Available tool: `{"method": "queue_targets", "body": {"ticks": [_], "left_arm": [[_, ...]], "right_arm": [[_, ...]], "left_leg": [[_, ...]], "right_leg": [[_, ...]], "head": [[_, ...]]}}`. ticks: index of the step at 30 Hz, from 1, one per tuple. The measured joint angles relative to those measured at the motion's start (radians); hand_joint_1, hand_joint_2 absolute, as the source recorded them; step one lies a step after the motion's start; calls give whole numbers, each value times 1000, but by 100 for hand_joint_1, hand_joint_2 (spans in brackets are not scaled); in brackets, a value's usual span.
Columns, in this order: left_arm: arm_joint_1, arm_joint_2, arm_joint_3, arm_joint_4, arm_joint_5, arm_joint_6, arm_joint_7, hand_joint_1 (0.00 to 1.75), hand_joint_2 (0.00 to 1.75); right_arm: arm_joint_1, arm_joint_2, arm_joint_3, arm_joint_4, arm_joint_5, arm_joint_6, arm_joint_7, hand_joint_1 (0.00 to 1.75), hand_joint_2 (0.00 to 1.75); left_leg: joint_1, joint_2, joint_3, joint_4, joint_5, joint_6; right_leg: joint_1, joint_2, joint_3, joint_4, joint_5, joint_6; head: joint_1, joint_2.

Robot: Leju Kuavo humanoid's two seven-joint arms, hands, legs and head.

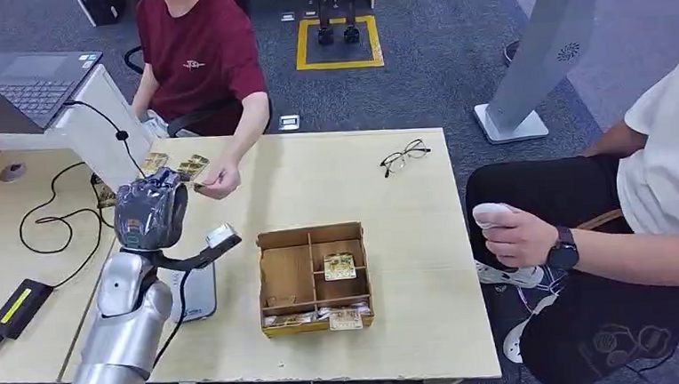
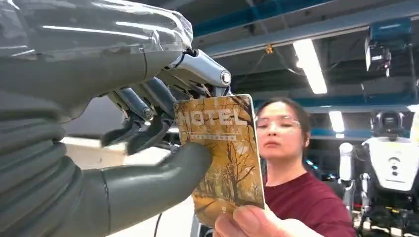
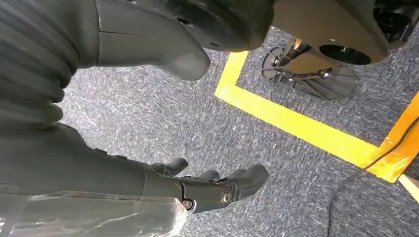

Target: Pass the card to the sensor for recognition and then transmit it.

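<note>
Left hand (image 2: 148, 148) is open, thumb resting against hotel key card (image 2: 222, 153); person's fingers (image 2: 247, 222) hold its far end. Keep hand open while theirs hold on. Right hand (image 3: 207, 190) hangs empty, fingers loosely apart.

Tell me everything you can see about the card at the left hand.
The card is a flat rectangle, apparently plastic, printed with golden autumn trees and the white word HOTEL near one end. It stands roughly upright in the left wrist view. The left hand touches it: the thumb rests against its printed face and the darker fingers lie behind its edge. A person's fingers hold the opposite end. It is held in the air, not on the table.
</note>
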Motion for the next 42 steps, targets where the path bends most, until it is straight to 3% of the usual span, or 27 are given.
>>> {"method": "queue_targets", "body": {"ticks": [8, 18, 24, 26, 27, 29, 31, 32, 34, 36, 39, 42], "left_arm": [[0, 2, 18, 28, 72, 0, -68, 0, 175], [10, -44, 145, -18, 48, 0, -137, 0, 175], [9, -51, 227, -18, 108, 0, -168, 0, 175], [8, -45, 238, -5, 191, -6, -204, 0, 175], [8, -36, 233, 10, 290, -21, -250, 0, 175], [53, 0, 183, -11, 577, -105, -317, 0, 175], [156, 44, 106, -139, 774, -203, -312, 0, 175], [214, 61, 65, -210, 813, -239, -308, 0, 175], [324, 110, -29, -357, 822, -301, -303, 0, 175], [410, 151, -107, -466, 801, -314, -285, 0, 175], [510, 203, -223, -604, 695, -295, -275, 0, 175], [569, 239, -301, -678, 629, -264, -260, 0, 175]], "right_arm": [[2, 0, 0, 0, 0, -2, -12, 0, 175], [12, 0, 0, 1, 0, -6, -13, 0, 175], [15, 1, -7, 2, -3, -9, -12, 0, 175], [17, 1, -10, 2, -6, -18, -14, 0, 175], [17, 1, -12, 2, -13, -16, -16, 0, 175], [19, 1, -19, 2, -24, -14, -27, 0, 175], [26, 1, -27, 2, -38, -17, -35, 0, 175], [30, 1, -33, 2, -42, -18, -35, 0, 175], [37, 1, -45, 3, -53, -21, -36, 0, 175], [39, 1, -53, 3, -56, -21, -37, 0, 175], [40, 1, -65, 3, -55, -22, -37, 0, 175], [41, 1, -70, 3, -55, -22, -39, 0, 175]], "left_leg": [[0, 0, 0, 0, 0, 0], [0, 0, -1, 0, 0, 0], [0, 0, -1, 0, 0, 0], [0, 0, -1, 0, 0, 0], [0, 1, -1, 0, 0, 0], [0, 4, 0, 0, 0, 0], [0, 6, 0, 0, -2, 0], [0, 5, -1, 0, -2, -1], [0, 3, -2, 0, -3, 0], [0, 3, -3, 0, -4, 1], [0, 4, -3, 0, -5, 0], [0, 4, -2, 0, -5, 0]], "right_leg": [[0, 0, -1, 0, 0, 0], [0, 0, -1, 0, 0, 0], [0, 0, -2, 0, 0, 0], [0, 0, -2, 0, 0, 0], [0, 1, -1, 0, 0, 0], [0, 5, -2, 1, 0, 0], [0, 7, -3, 1, 0, 0], [0, 5, -3, 0, -1, 0], [0, 3, -3, 0, -3, 1], [0, 3, -4, -1, -3, 1], [0, 3, -4, -1, -3, 1], [0, 3, -4, -1, -3, 1]], "head": [[0, 0], [0, 0], [0, 0], [0, 0], [1, 0], [0, 0], [-1, 0], [-1, 0], [0, 0], [0, 0], [0, 0], [0, 0]]}}
